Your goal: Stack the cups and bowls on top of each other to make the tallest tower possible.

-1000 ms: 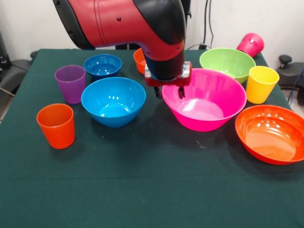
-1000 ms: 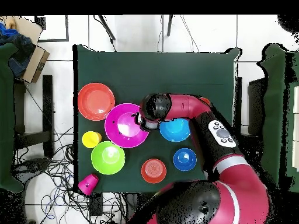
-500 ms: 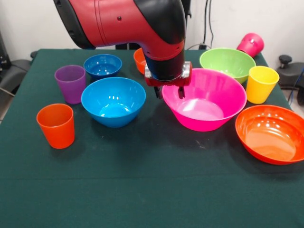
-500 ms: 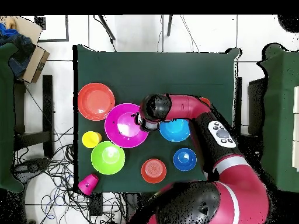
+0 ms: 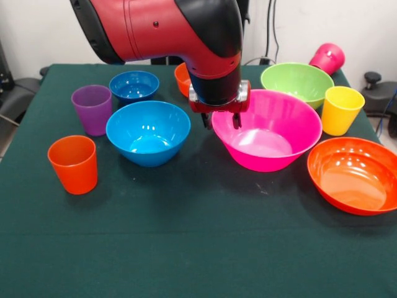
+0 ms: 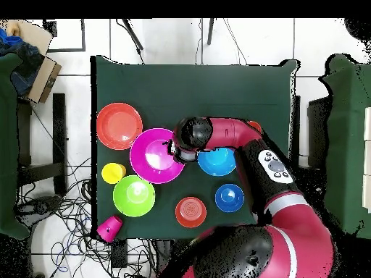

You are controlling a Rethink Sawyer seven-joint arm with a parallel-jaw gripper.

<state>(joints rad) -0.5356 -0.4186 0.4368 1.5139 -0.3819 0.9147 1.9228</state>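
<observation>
My gripper (image 5: 221,121) (image 6: 176,150) hangs open at the left rim of the very large pink bowl (image 5: 273,139) (image 6: 156,154), one finger outside the wall and one inside. Left of it sits the medium blue bowl (image 5: 147,132) (image 6: 217,161). Behind are the small blue bowl (image 5: 134,85) and the small orange bowl (image 5: 182,77), the latter partly hidden by the arm. The lime green bowl (image 5: 296,82) and large orange bowl (image 5: 353,176) flank the pink one. The orange cup (image 5: 74,164), purple cup (image 5: 92,108) and yellow cup (image 5: 340,110) stand upright. The magenta cup (image 5: 327,58) lies tipped at the far right corner.
All pieces sit unstacked on the dark green tablecloth (image 5: 198,248). The red arm (image 6: 239,137) stretches over the table's right part in the overhead view. Cables lie on the floor (image 6: 65,210) beside the table.
</observation>
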